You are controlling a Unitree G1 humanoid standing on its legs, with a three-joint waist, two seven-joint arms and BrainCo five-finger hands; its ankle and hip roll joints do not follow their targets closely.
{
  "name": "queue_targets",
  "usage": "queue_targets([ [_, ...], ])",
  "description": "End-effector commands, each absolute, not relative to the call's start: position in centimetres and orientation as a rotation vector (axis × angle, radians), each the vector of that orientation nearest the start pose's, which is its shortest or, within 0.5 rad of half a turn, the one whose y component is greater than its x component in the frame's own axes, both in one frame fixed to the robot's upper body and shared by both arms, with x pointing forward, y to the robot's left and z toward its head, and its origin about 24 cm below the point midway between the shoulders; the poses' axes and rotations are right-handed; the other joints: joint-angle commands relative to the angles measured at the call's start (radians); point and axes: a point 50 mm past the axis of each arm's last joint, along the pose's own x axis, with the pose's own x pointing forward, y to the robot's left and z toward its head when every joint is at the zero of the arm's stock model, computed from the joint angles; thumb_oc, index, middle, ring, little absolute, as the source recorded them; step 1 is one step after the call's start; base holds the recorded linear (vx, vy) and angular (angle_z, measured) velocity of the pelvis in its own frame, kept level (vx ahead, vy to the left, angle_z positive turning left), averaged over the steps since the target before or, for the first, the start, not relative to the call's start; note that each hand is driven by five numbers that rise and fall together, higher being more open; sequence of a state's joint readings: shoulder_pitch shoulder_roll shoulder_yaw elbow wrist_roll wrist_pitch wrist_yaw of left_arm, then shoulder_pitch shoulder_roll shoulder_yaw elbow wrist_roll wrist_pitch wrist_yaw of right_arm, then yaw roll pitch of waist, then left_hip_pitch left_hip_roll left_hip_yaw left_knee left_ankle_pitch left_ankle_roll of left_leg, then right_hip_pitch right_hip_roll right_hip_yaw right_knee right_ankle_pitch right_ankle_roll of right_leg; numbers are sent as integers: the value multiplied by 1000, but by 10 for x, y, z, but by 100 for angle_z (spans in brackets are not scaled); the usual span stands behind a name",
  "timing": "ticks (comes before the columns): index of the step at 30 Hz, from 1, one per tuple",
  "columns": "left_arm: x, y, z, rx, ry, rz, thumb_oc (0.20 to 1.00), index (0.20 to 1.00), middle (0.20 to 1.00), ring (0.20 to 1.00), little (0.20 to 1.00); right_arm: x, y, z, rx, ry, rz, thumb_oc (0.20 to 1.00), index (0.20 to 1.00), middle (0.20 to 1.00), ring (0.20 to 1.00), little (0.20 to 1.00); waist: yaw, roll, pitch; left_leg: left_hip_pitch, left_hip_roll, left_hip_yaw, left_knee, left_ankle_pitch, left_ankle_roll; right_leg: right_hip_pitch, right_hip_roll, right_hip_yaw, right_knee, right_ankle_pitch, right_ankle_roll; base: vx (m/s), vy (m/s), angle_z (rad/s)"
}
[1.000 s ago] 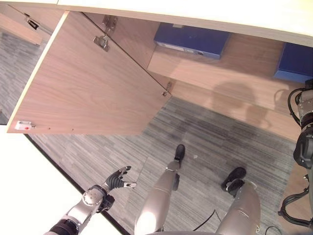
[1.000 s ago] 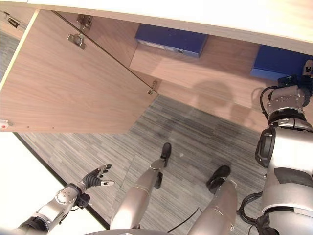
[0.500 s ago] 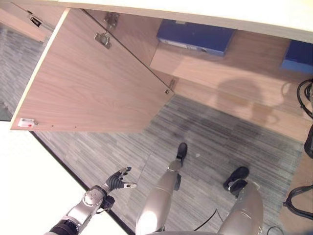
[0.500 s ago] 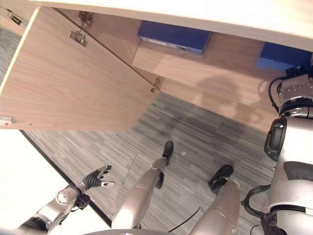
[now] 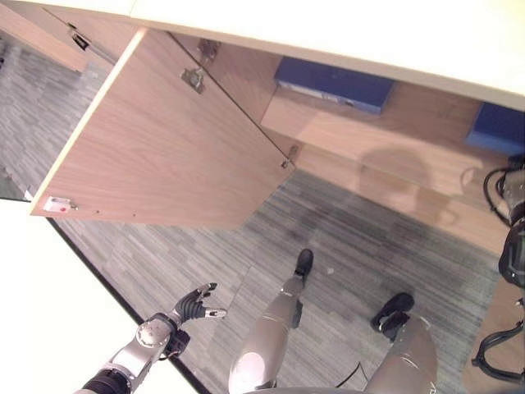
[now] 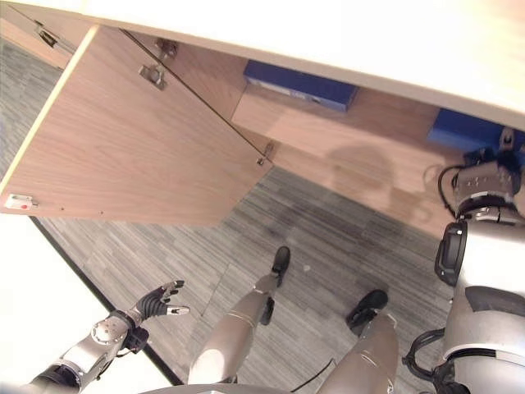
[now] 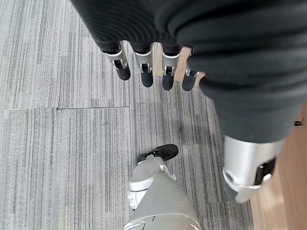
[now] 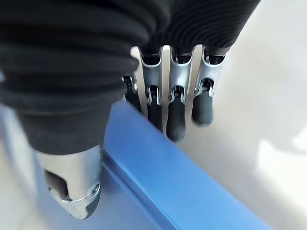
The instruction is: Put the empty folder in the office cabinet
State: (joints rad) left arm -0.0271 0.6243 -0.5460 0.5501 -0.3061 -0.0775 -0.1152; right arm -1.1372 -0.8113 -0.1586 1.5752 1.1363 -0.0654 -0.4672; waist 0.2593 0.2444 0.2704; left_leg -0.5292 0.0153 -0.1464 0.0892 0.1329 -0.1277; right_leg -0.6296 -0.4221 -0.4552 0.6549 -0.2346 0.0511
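Observation:
A blue folder (image 6: 461,130) lies on the wooden shelf (image 6: 361,139) of the office cabinet, at its right end. My right hand (image 8: 176,96) is at this folder (image 8: 163,172): its straight fingers reach past the folder's upper edge and touch it, while the thumb (image 8: 72,191) sits on the near side. I cannot tell if the thumb presses the cover. A second blue folder (image 5: 332,82) lies further left on the same shelf. My left hand (image 5: 194,304) hangs low over the carpet, fingers (image 7: 144,74) relaxed and holding nothing.
The cabinet's wooden door (image 5: 164,156) stands wide open, swung out to the left over the grey carpet (image 5: 361,238). The pale cabinet top (image 5: 369,33) runs above the shelf. A white surface (image 5: 41,328) borders the lower left.
The whole picture has shifted, so the camera moved. My right arm stays at the right-hand blue folder and my left hand keeps its place over the carpet.

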Motion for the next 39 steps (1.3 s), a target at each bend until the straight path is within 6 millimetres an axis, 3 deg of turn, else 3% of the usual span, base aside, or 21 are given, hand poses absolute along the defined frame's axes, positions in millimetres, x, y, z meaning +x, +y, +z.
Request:
queue_targets([
  [1,193,238,-75,402,675,-339,1000,1000,1000,1000,1000,303,-407,124,934,177,-1294,1000,1000,1000,1000,1000,28,31,11,26,32,16,-18,-99,-5,101,28,21,-139,48,159,-80,79,-2],
  [2,190,235,-81,365,687,-311,1000,1000,1000,1000,1000,286,-397,71,939,264,-1358,1000,1000,1000,1000,1000,0,28,21,42,39,19,-29,-95,-3,112,41,26,-155,61,159,-72,98,-4],
  [3,188,239,-83,337,708,-292,1000,1000,1000,1000,1000,266,-407,55,866,346,-1392,1000,1000,1000,1000,1000,-8,2,7,59,44,22,-49,-92,-4,139,51,22,-191,71,157,44,46,0],
  [4,183,240,-88,335,741,-289,1000,1000,1000,1000,1000,242,-412,32,839,431,-1422,1000,1000,1000,1000,1000,-6,-2,1,81,47,18,-67,-84,-5,167,60,9,-214,82,157,48,21,2],
  [7,173,237,-95,325,771,-306,1000,1000,1000,1000,1000,199,-406,-13,845,541,-1516,1000,1000,1000,1000,1000,-21,-16,-6,122,54,16,-97,-76,-6,218,68,-3,-249,97,159,51,13,-2],
  [8,173,237,-95,326,772,-306,1000,1000,1000,1000,1000,198,-406,-14,846,543,-1517,1000,1000,1000,1000,1000,-20,-16,-6,125,54,15,-98,-75,-6,222,69,-4,-251,98,159,60,27,-8],
  [9,169,239,-97,308,788,-296,1000,1000,1000,1000,1000,181,-410,-23,832,565,-1550,1000,1000,1000,1000,1000,-24,-23,-12,146,56,16,-112,-72,-7,244,67,-12,-262,105,160,39,20,-11],
  [15,152,249,-104,297,860,-271,1000,1000,1000,1000,1000,159,-410,-37,815,610,-1564,1000,1000,1000,1000,1000,-27,-34,-20,200,62,6,-138,-71,-4,308,66,-28,-295,115,163,36,21,-3],
  [24,149,255,-105,319,879,-260,1000,1000,1000,1000,1000,185,-401,-31,833,582,-1481,1000,1000,1000,1000,1000,-9,-35,-17,195,51,-4,-126,-80,9,302,52,-20,-278,112,166,0,0,0],
  [27,152,252,-105,324,872,-267,1000,1000,1000,1000,1000,206,-399,-18,837,538,-1426,1000,1000,1000,1000,1000,-2,-30,-15,193,46,-9,-126,-78,12,300,48,-20,-272,109,165,0,0,0],
  [28,153,250,-105,330,870,-273,1000,1000,1000,1000,1000,222,-395,-10,847,505,-1384,1000,1000,1000,1000,1000,8,-26,-19,192,42,-11,-127,-76,14,301,45,-19,-270,108,165,0,0,0],
  [29,154,250,-105,327,868,-271,1000,1000,1000,1000,1000,224,-395,-8,847,503,-1382,1000,1000,1000,1000,1000,5,-24,-17,192,42,-11,-127,-75,14,300,45,-19,-269,108,165,0,0,0],
  [32,158,250,-104,347,858,-280,1000,1000,1000,1000,1000,273,-390,35,806,377,-1231,1000,1000,1000,1000,1000,22,-23,-26,195,40,-16,-131,-70,15,306,42,-23,-264,105,163,-12,9,7],
  [34,161,254,-101,356,848,-276,1000,1000,1000,1000,1000,293,-397,72,636,325,-1138,1000,1000,1000,1000,1000,31,-27,-30,198,40,-18,-131,-68,13,312,42,-30,-263,108,161,-7,-2,12],
  [35,161,253,-101,354,847,-275,1000,1000,1000,1000,1000,294,-397,73,635,323,-1137,1000,1000,1000,1000,1000,29,-25,-28,198,40,-19,-131,-68,13,313,42,-30,-263,108,161,-8,-15,8],
  [36,164,252,-99,348,830,-280,1000,1000,1000,1000,1000,300,-393,76,513,343,-1073,1000,1000,1000,1000,1000,34,-30,-32,199,40,-20,-130,-67,12,320,44,-34,-266,109,159,-4,-17,5],
  [37,165,252,-98,344,824,-283,1000,1000,1000,1000,1000,301,-395,79,452,338,-1049,843,843,843,843,843,34,-34,-35,200,42,-21,-130,-66,10,328,46,-39,-271,111,158,5,-17,5],
  [38,165,252,-97,352,820,-289,1000,1000,1000,1000,1000,307,-395,89,415,309,-1028,736,736,736,736,736,41,-38,-41,202,43,-23,-130,-66,10,332,48,-43,-274,112,158,12,-12,7],
  [39,166,252,-95,354,802,-292,1000,1000,1000,1000,1000,320,-392,112,377,241,-988,200,200,200,200,200,42,-46,-45,206,45,-26,-132,-65,8,340,54,-48,-282,116,157,12,-7,8],
])
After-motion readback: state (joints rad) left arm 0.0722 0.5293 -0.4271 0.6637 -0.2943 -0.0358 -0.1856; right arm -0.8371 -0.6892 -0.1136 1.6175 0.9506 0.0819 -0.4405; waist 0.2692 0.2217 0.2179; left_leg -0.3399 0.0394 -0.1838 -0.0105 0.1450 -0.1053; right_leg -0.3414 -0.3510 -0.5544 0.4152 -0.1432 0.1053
